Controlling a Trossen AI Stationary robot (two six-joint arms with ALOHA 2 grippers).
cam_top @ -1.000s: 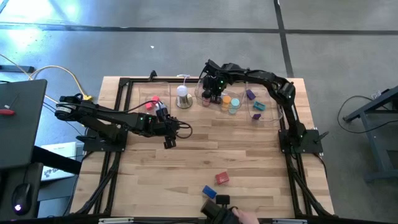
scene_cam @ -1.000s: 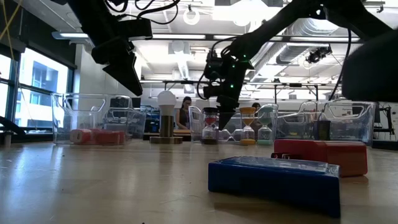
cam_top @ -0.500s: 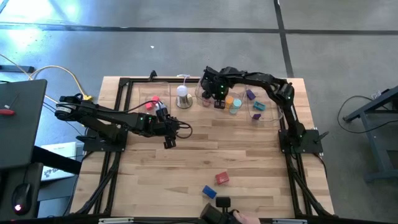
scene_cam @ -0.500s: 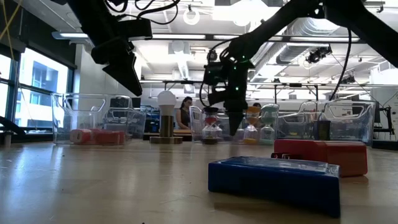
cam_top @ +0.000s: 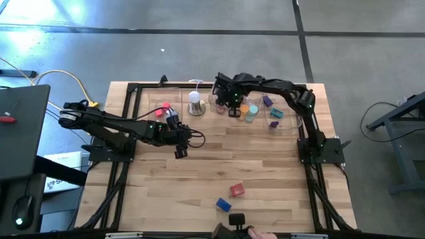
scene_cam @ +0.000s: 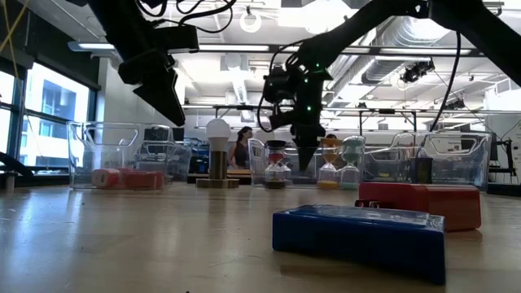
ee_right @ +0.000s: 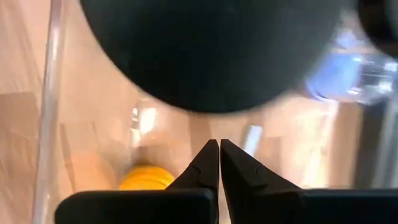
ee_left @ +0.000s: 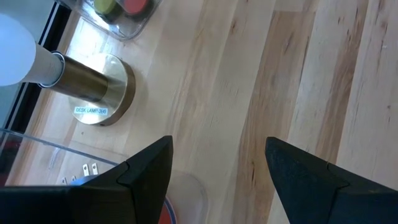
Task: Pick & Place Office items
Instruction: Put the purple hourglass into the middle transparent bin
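From above, my right hand [cam_top: 230, 101] reaches over the clear plastic tray [cam_top: 287, 124] at the far edge of the wooden surface [cam_top: 219, 166], poised among the sand timers there, the orange one [cam_top: 243, 107] and teal one [cam_top: 251, 111] just beside it; a purple block [cam_top: 267, 101] lies in the next tray to the right. My left hand [cam_top: 181, 147] hangs over bare wood near the middle, arm stretched out low, well apart from the red block [cam_top: 236, 190] and blue block [cam_top: 223, 204] at the near edge. At table height, my right hand [scene_cam: 304, 159] points straight down, tips together and holding nothing, above the sand timers, while the blue block [scene_cam: 359, 238] and red block [scene_cam: 418, 203] sit glossy in front. Past my left fingers [ee_left: 144, 174], spread apart and empty, I see the brass base of a white-domed desk lamp [ee_left: 93, 87]. Past my right fingers [ee_right: 202, 168], pressed together, a yellowish sand timer lies blurred just beside the tips.
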